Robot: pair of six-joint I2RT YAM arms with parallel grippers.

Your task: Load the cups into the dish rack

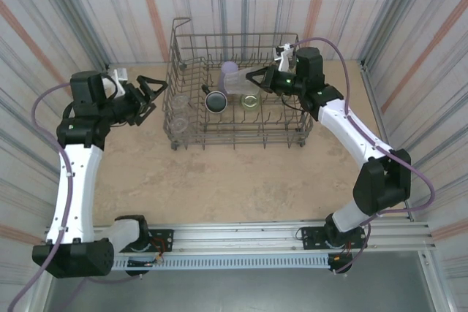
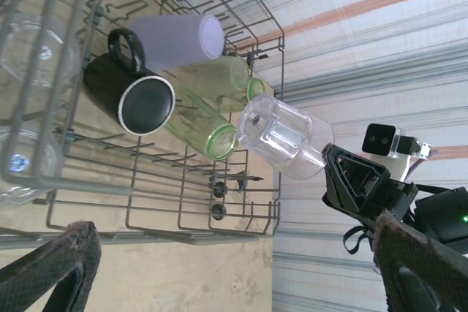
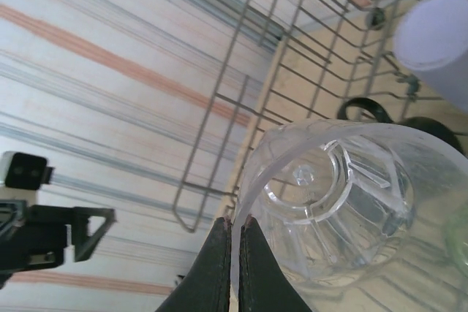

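Right pincer (image 3: 235,218) pinched a clear tumbler (image 3: 329,202); left pincer (image 1: 156,96) gaped. Dish rack (image 1: 241,133) held black mug (image 2: 135,96), lavender cup (image 2: 179,38), green tumblers (image 2: 201,126).

Your left gripper (image 1: 155,91) points right, jaws spread; your right gripper (image 1: 252,78) points left, jaws pinching a clear cup (image 3: 329,202).

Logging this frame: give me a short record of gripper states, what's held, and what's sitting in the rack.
Right gripper: shut on the rim of a clear cup, over the dish rack
Left gripper: open, holding nothing, beside the rack's left end
In rack: lavender cup, black mug, yellow-green cups, clear cups at the left end
Task status: held cup not yet set down
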